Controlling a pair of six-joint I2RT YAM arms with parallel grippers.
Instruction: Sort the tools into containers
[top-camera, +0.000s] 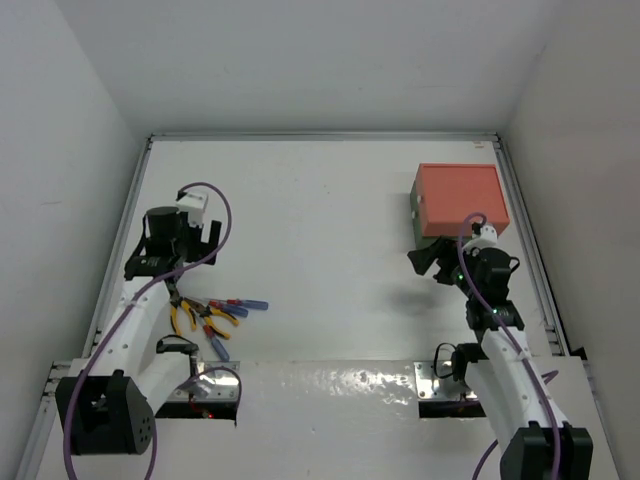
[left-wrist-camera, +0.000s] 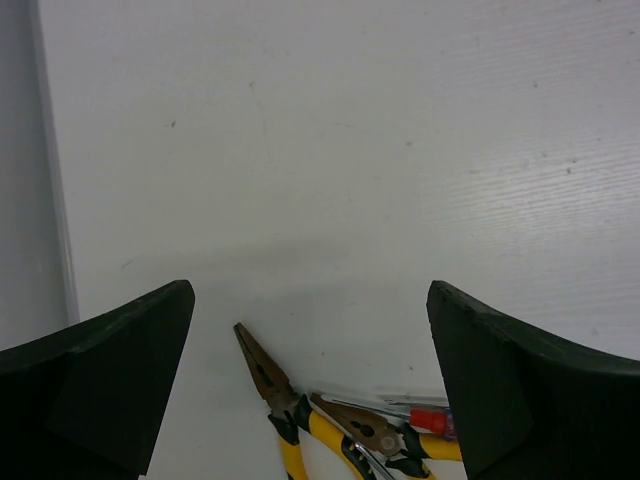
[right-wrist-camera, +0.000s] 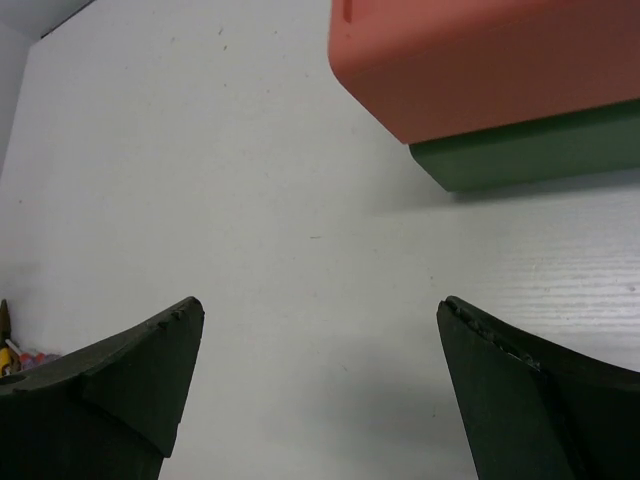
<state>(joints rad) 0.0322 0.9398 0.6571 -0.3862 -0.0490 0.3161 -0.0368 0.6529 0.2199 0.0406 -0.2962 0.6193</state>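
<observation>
A pile of tools lies near the left arm: pliers (top-camera: 186, 318) with yellow handles and dark jaws, and red and blue screwdrivers (top-camera: 238, 304). In the left wrist view the pliers (left-wrist-camera: 268, 383) and a red screwdriver handle (left-wrist-camera: 432, 420) lie at the bottom between the fingers. My left gripper (top-camera: 190, 235) is open and empty, above and just beyond the pile. The orange-red tray (top-camera: 460, 198) sits upside down on the dark green tray (top-camera: 412, 212) at the back right; both trays show in the right wrist view, orange-red (right-wrist-camera: 480, 55) over green (right-wrist-camera: 530, 150). My right gripper (top-camera: 440, 262) is open and empty, just short of the trays.
Raised walls border the white table (top-camera: 320, 220) on the left, back and right. A glossy strip with the arm bases (top-camera: 320, 385) runs along the near edge.
</observation>
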